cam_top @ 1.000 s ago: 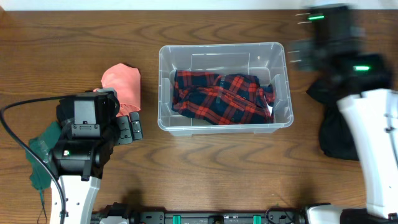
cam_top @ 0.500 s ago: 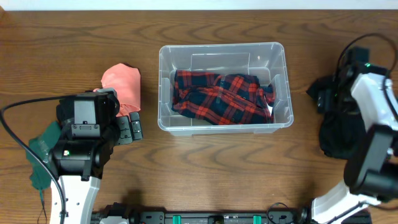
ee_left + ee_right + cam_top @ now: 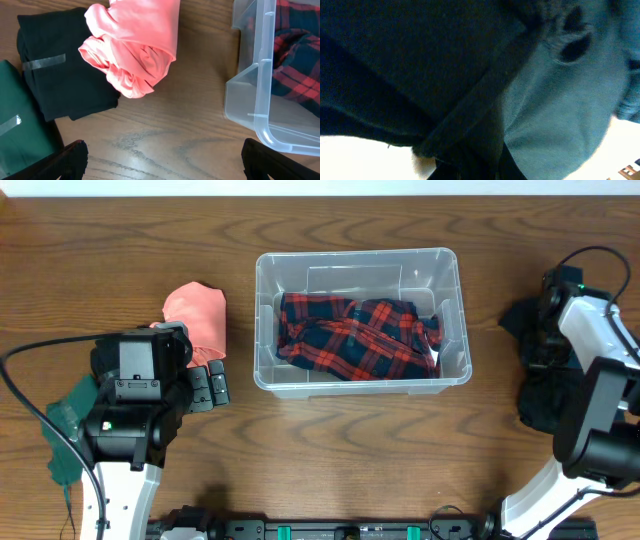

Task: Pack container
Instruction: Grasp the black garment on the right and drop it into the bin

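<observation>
At the middle of the brown wooden table (image 3: pixel 350 455), the large clear plastic rectangular container (image 3: pixel 356 255) is sitting with a red-and-navy plaid cloth (image 3: pixel 355 335) inside. To its left, the left gripper (image 3: pixel 167 162) is hovering, fingers spread wide and empty, beside a crumpled pink cloth (image 3: pixel 135 50). At right, the right gripper (image 3: pixel 548 330) is pressing into a black cloth heap (image 3: pixel 540 405); its fingers are closed on the cloth.

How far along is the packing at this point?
Done: one red plaid garment lies inside the container. In hand: the right tool is down on the black garment; its wrist view shows only dark fabric, gripped between its fingers. Left: the pink cloth, folded black cloth and green cloth lie on the table beside the open left tool.
</observation>
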`<state>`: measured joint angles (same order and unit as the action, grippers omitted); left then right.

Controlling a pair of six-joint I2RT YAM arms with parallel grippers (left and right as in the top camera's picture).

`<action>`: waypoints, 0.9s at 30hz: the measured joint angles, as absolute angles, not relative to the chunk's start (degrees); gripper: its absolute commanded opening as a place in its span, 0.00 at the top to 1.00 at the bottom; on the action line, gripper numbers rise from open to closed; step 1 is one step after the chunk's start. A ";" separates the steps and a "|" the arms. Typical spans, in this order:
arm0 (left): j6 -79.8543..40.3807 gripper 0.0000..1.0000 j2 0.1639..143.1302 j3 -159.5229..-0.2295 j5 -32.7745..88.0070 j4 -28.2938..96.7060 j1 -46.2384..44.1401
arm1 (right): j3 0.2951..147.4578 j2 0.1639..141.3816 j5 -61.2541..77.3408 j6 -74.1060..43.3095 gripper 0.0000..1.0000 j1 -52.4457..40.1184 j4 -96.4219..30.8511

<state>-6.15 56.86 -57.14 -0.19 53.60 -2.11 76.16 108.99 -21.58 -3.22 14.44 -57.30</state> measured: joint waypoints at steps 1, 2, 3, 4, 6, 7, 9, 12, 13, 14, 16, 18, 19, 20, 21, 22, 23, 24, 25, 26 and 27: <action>-6.15 0.02 56.86 -57.14 -0.19 53.60 -2.11 | 77.01 107.92 -21.12 -3.18 0.99 14.33 -58.41; -6.15 0.02 56.86 -57.14 -0.19 53.63 -2.11 | 78.15 106.39 -20.60 -2.87 0.99 14.11 -59.51; -6.15 0.02 56.86 -57.14 -0.19 53.63 -2.11 | 79.57 104.49 -19.92 -2.31 0.99 13.78 -60.25; -6.15 0.02 56.86 -57.14 -0.19 53.63 -2.11 | 80.93 102.65 -19.09 -1.85 0.99 13.30 -60.60; -6.15 0.02 56.86 -57.14 -0.19 53.60 -2.11 | 84.53 97.34 -16.03 -0.19 0.99 11.40 -60.40; -6.15 0.02 56.86 -57.14 -0.19 53.60 -2.11 | 86.00 94.87 -14.52 0.67 0.99 10.15 -59.88; -6.15 0.02 56.86 -57.14 -0.19 53.60 -2.11 | 88.62 90.17 -11.51 2.52 0.99 6.87 -57.82; -6.15 0.02 56.86 -57.14 -0.19 53.63 -2.11 | 91.59 83.48 -7.42 7.09 0.99 -0.89 -54.19; -6.15 0.02 56.86 -57.14 -0.19 53.60 -2.11 | 92.20 82.11 -6.55 8.67 0.99 -3.51 -53.63; -6.15 0.02 56.86 -57.14 -0.19 53.60 -2.11 | 92.66 80.93 -5.67 10.52 0.99 -6.72 -53.19; -6.15 0.02 56.86 -57.14 -0.19 53.60 -2.11 | 92.86 80.23 -4.05 13.65 0.99 -12.27 -53.10; -6.15 0.02 56.84 -57.14 -0.19 53.60 -2.11 | 92.64 81.62 -2.76 16.40 0.99 -17.26 -53.25; -6.15 0.02 56.86 -57.14 -0.19 53.63 -2.11 | 92.29 83.11 -2.17 17.58 0.99 -19.77 -53.21; -6.15 0.02 56.86 -57.14 -0.19 53.60 -2.11 | 91.70 85.27 -1.63 18.72 0.99 -22.26 -53.08; -6.15 0.02 56.86 -57.14 -0.19 53.63 -2.11 | 91.39 86.17 -1.37 19.07 0.99 -23.05 -53.04; -6.15 0.02 56.86 -57.14 -0.19 53.60 -2.11 | 90.61 88.55 -0.97 19.79 0.99 -24.80 -52.80; -6.15 0.02 56.86 -57.14 -0.19 53.60 -2.11 | 89.80 90.72 -0.78 20.23 0.98 -25.98 -52.58; -6.15 0.02 56.86 -57.14 -0.19 53.60 -2.11 | 88.88 93.14 -0.75 20.64 0.97 -27.20 -52.31; -6.15 0.02 56.86 -57.14 -0.19 53.60 -2.11 | 87.99 95.46 -0.82 20.88 0.95 -28.12 -51.83; -6.15 0.02 56.86 -57.14 -0.19 53.60 -2.11 | 87.15 97.56 -0.86 21.12 0.92 -28.77 -51.27; -6.15 0.02 56.86 -57.14 -0.19 53.60 -2.11 | 86.35 99.57 -0.75 21.26 0.89 -29.30 -50.61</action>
<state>-6.15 56.86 -57.14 -0.19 53.60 -2.11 86.35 99.57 -0.75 21.26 -29.30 -50.61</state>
